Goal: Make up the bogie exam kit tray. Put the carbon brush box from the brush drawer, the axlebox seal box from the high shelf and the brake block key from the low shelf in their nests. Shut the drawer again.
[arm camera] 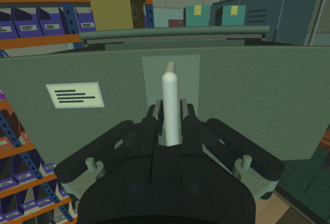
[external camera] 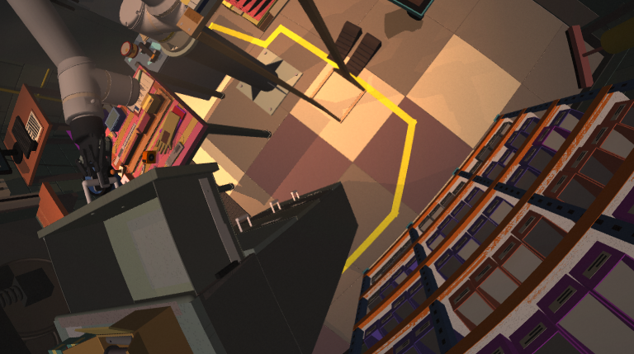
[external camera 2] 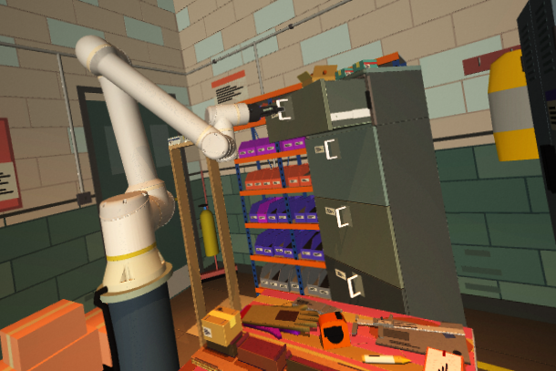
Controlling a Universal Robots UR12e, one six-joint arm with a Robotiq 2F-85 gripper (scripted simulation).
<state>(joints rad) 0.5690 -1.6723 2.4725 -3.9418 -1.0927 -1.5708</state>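
Note:
The top drawer [external camera 2: 319, 106] of the grey filing cabinet [external camera 2: 373, 190] stands pulled out. Its white handle [arm camera: 170, 102] sits on the drawer front beside a paper label [arm camera: 75, 95]. My gripper [arm camera: 170, 111] is at that front, its fingers either side of the handle and open. It holds nothing. In the side camera the gripper [external camera: 96, 175] hangs at the drawer's front edge. The drawer's inside is hidden. The kit tray [external camera 2: 346, 332] lies on the table below, with an orange tape measure [external camera 2: 334, 330] among the loose tools.
The drawer front [arm camera: 168, 99] fills the space just ahead of me. An open cardboard box [arm camera: 112, 3] and teal boxes [arm camera: 213, 15] sit on the cabinet top. Shelving with purple and orange bins [external camera 2: 280, 208] stands behind the cabinet. A wooden frame [external camera 2: 200, 227] rises beside the table.

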